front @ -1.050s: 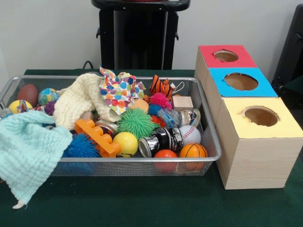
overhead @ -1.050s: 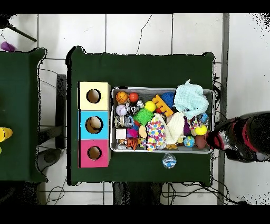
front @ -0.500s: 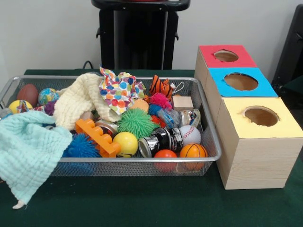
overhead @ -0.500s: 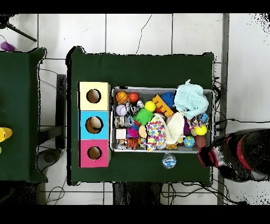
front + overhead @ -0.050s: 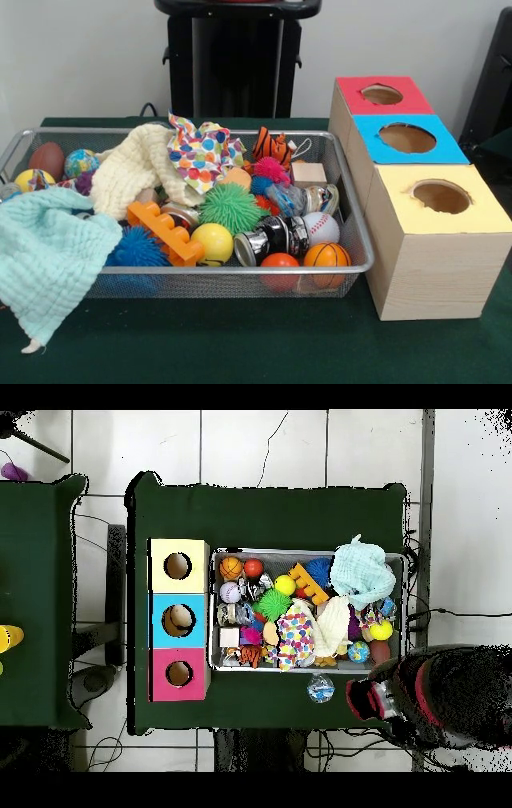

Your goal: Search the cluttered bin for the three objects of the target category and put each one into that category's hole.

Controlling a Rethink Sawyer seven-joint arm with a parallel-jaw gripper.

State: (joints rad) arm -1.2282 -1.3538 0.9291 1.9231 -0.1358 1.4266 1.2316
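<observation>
Hanging off the bin's corner beside the robot's base, over green tablecloth, outside the mesh wall; arm end blurred overhead, absent from the front view, so cannot tell whether jaws are spread or pressed together. Nearest across the wall: brown egg-shaped ball, globe ball, yellow ball. Farther: cream cloth, spiky green ball, baseball, basketball. Farthest: red, blue, yellow box holes. Target category unknown; crowded, little room.

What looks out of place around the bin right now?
The mint cloth spills over the wire bin's rim onto the table. In the overhead view, a small patterned ball sits outside the bin on the green table. Nothing looks damaged.
</observation>
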